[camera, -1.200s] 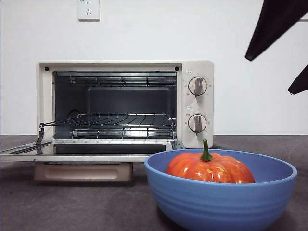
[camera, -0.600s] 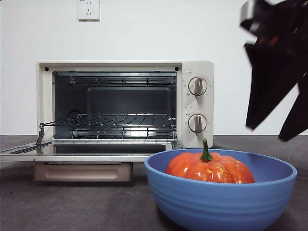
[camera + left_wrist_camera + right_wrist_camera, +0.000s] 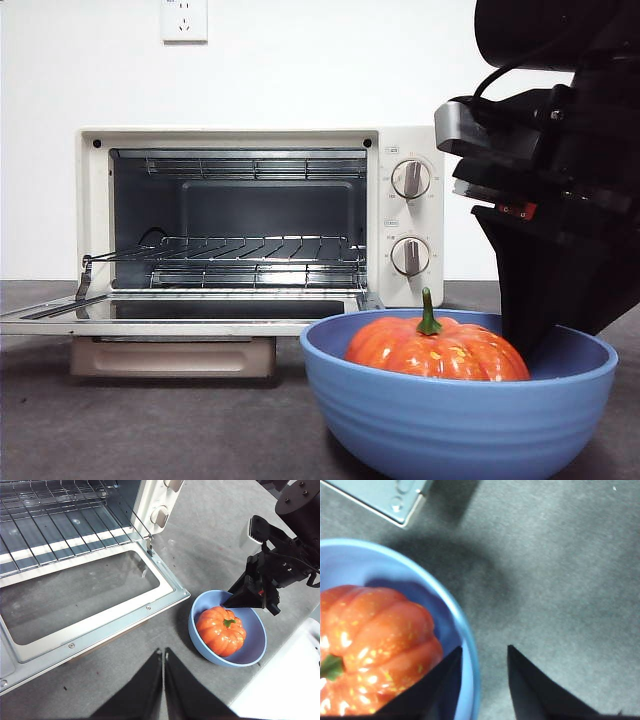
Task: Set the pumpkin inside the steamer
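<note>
The orange pumpkin (image 3: pixel 440 352) with a green stem lies in a blue ridged bowl (image 3: pixel 450 425) at the front right. The cream-white steamer (image 3: pixel 410 215) stands behind it, its door (image 3: pixel 180 318) folded down and open, wire racks inside. My right gripper (image 3: pixel 525 345) comes down from the upper right, tip at the bowl's right rim beside the pumpkin. In the right wrist view its jaws (image 3: pixel 484 649) are open and straddle the bowl's rim (image 3: pixel 465 630), with the pumpkin (image 3: pixel 375 645) beside one jaw. My left gripper (image 3: pixel 163 653) is shut and empty, high above the table in front of the open door (image 3: pixel 100 590).
The bowl (image 3: pixel 255 645) sits just off the door's corner, with the pumpkin (image 3: pixel 220 630) in it. The right arm (image 3: pixel 280 565) reaches over the grey table beyond the bowl. A white surface (image 3: pixel 285 680) lies next to the bowl. A wall socket (image 3: pixel 184 18) is above the steamer.
The right arm has come down from the top right corner to the bowl's right rim beside the pumpkin. The pumpkin, bowl and steamer have not moved.
</note>
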